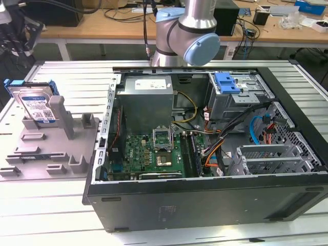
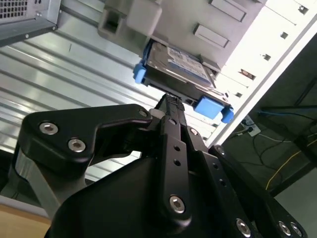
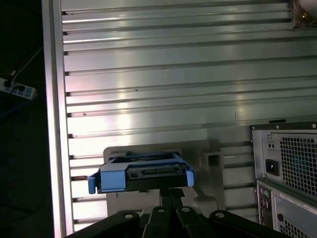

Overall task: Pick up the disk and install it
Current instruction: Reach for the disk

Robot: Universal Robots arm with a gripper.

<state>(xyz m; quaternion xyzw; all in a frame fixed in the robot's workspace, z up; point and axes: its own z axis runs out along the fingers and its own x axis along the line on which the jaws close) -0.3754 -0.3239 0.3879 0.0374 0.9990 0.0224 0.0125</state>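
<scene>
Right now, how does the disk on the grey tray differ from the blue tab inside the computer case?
The disk stands outside the computer case, on the grey tray; the blue tab sits inside, on the metal cage. The disk leans tilted against the tray's post; the tab lies flat. The disk is silver with a label, blue only at its frame and on the label; the tab is all blue. Both carry blue plastic.

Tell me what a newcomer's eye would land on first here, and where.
The open black computer tower lying on its side dominates the middle of the exterior view, its green circuit board bared. At that view's left, the flat silver disk in its blue plastic bracket leans upright in a grey moulded plastic tray. In the second wrist view the black claw is aimed at the disk's edge.
</scene>
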